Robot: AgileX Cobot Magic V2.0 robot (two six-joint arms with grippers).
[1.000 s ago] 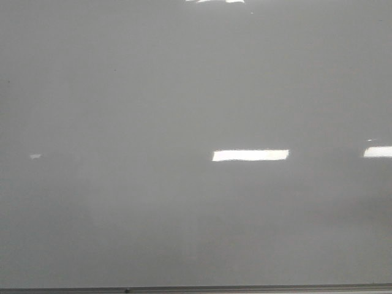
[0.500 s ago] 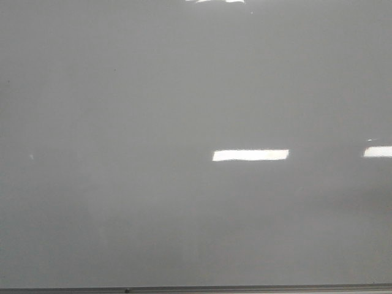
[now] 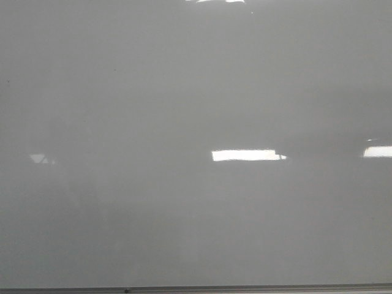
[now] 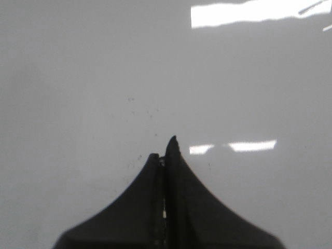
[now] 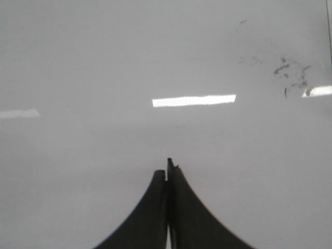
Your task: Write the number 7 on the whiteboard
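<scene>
Front view: whiteboard (image 3: 184,92) fills the frame, glossy pale grey. Thin grey metal edge strip (image 3: 245,288) runs along the near border. Light reflections, going left to right: a small faint patch at the left, a bright rectangular bar (image 3: 245,155) past the middle, a cut-off bar at the right edge. Neither arm shows in this view. No marker line visible on the board here; the number 7 is not drawn on any part shown.

Left wrist view: left gripper (image 4: 165,155), dark fingers pressed together, only a hairline seam between them, nothing visibly pinched. One fingertip (image 4: 173,141) stands slightly further out than the other. Whiteboard (image 4: 78,78) lies ahead of the fingertips. A scatter of tiny dark specks (image 4: 141,106) sits on the board just ahead of the tips. Cannot tell whether the tips touch the surface.

Right wrist view: right gripper (image 5: 167,171), fingers likewise closed flat against each other, nothing seen between them. Whiteboard (image 5: 78,62) beyond the tips. A patch of smudgy dark marks (image 5: 290,75) lies well apart from the fingertips, off to one side and further out, near a thin dark line at the frame border. Smudges form no readable figure. Contact with the board cannot be judged.
</scene>
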